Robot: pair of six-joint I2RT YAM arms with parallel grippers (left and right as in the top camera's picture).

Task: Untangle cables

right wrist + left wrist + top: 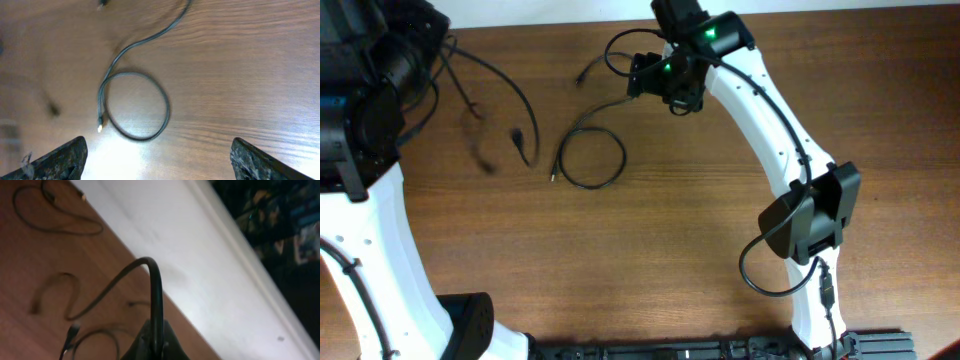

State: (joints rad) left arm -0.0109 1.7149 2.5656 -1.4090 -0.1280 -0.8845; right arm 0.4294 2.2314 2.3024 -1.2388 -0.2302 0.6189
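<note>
A thin black cable lies in a round loop [590, 160] on the wooden table, with a tail running up toward my right gripper [660, 82]. It also shows in the right wrist view [135, 107], with its light plug tip at the left. My right gripper [160, 155] is wide open and empty above the table, just short of the loop. My left gripper [430, 58] at the far left is shut on a second black cable [156, 295], which arcs out to a plug end [522, 140]. Another small plug [584, 75] lies near the back edge.
The table's back edge [540, 25] meets a white surface right behind both grippers. More thin cable loops [60, 225] lie on the wood in the left wrist view. The right arm's thick black cable [760, 275] hangs near its base.
</note>
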